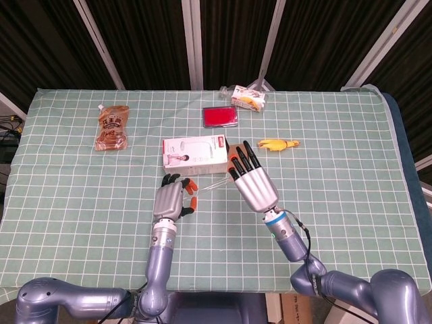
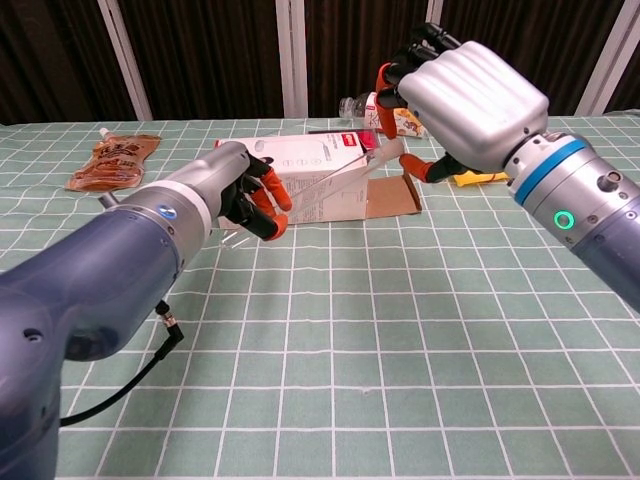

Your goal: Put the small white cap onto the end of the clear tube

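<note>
Clear tube (image 2: pixel 335 180) slants between my two hands, above the green checked cloth (image 1: pixel 351 175), just in front of the white box (image 1: pixel 194 152). Upper end sits in my right hand (image 2: pixel 470 95); fingers (image 2: pixel 385 75) curled over it, thumb under, so it's held. Lower end runs down toward my left hand (image 2: pixel 240 195).

Left hand: fingers curled in, orange tips (image 2: pixel 272 190) bunched at the tube's low end. Small white cap: can't make it out in either view, likely too small or covered by the fingers. So can't tell whether left hand holds anything, or if the cap is on the tube.

Head view: both hands close together mid-table, left hand (image 1: pixel 173 198) palm-down, right hand (image 1: pixel 253 181) back-up, fingers pointing toward the box.

Elsewhere on the cloth:
- brown pouch (image 1: pixel 112 126), far left
- red flat case (image 1: pixel 220 116), behind the box
- clear bottle w/ yellow print (image 1: pixel 247 99), at the back edge
- yellow toy (image 1: pixel 277 144), right of the box
</note>
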Motion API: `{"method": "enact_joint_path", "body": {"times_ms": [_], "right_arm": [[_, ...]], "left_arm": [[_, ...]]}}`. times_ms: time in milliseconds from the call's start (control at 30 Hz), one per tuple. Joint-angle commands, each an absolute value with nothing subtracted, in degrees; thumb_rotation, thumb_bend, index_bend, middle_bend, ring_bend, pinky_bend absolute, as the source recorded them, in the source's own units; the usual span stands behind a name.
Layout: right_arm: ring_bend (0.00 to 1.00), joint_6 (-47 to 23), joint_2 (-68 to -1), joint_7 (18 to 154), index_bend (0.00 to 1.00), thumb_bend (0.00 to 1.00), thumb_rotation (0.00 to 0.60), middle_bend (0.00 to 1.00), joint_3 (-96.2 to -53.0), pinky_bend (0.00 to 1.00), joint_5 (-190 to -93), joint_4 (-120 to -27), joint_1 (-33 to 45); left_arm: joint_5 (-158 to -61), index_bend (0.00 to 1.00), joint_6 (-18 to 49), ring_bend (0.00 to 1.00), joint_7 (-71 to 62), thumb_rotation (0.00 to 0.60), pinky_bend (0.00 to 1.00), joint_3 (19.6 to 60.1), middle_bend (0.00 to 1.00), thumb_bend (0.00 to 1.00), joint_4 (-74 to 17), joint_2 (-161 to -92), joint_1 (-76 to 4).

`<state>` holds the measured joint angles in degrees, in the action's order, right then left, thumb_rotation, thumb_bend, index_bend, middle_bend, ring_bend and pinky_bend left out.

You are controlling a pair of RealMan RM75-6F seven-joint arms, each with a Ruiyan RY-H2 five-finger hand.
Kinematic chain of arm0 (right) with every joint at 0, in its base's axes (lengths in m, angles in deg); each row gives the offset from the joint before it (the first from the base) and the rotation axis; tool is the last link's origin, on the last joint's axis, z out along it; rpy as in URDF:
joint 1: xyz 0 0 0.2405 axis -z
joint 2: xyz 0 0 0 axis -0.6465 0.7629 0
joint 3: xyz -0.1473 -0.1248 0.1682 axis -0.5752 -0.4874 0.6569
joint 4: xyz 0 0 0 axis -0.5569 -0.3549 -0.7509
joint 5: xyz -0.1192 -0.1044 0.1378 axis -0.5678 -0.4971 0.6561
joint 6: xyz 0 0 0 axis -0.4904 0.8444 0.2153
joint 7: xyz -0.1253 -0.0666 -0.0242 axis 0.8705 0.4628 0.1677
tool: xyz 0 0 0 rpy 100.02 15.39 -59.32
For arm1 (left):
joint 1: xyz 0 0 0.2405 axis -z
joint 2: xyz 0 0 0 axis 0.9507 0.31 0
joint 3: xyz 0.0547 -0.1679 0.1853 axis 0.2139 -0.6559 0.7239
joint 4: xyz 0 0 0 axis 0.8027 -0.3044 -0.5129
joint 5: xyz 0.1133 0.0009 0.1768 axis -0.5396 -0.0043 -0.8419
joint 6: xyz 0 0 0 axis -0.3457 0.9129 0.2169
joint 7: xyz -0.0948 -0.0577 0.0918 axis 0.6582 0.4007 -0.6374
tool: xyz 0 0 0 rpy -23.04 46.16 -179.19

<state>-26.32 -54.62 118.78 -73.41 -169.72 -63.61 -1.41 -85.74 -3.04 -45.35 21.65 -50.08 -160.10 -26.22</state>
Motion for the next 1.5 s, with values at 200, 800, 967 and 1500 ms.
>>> {"method": "enact_joint_path", "body": {"times_ms": [200,800,967,1500], "right_arm": [[0.15,-26.5,-54.7,118.8,0.58,0.46,0.6,0.29,-73.5,0.0,-169.9,-64.1,-1.4],[0.12,-26.4,-54.6,119.0,0.55,0.46,0.6,0.28,-73.6,0.0,-170.0,-65.0,-1.1],[0.01,-25.6,-54.3,121.5,0.14,0.46,0.6,0.11,-73.3,0.0,-168.7,-65.7,-0.7],[0.0,-26.9,-50.9,123.4,0.0,0.46,0.6,0.0,-72.9,0.0,-166.8,-70.8,2.0]], "left_arm": [[-85.5,0.51,-3.1,0.13,-45.5,0.6,0.02,21.3,0.53,0.71,-49.7,-160.4,-26.1],[-86.6,0.51,-2.8,0.13,-45.0,0.6,0.02,21.3,0.54,0.71,-49.4,-160.8,-25.8],[-87.2,0.51,-2.8,0.13,-45.0,0.6,0.02,21.7,0.53,0.71,-49.3,-160.5,-25.9],[-92.6,0.51,-2.3,0.13,-45.9,0.6,0.02,28.5,0.54,0.71,-48.4,-158.1,-27.6]]}}
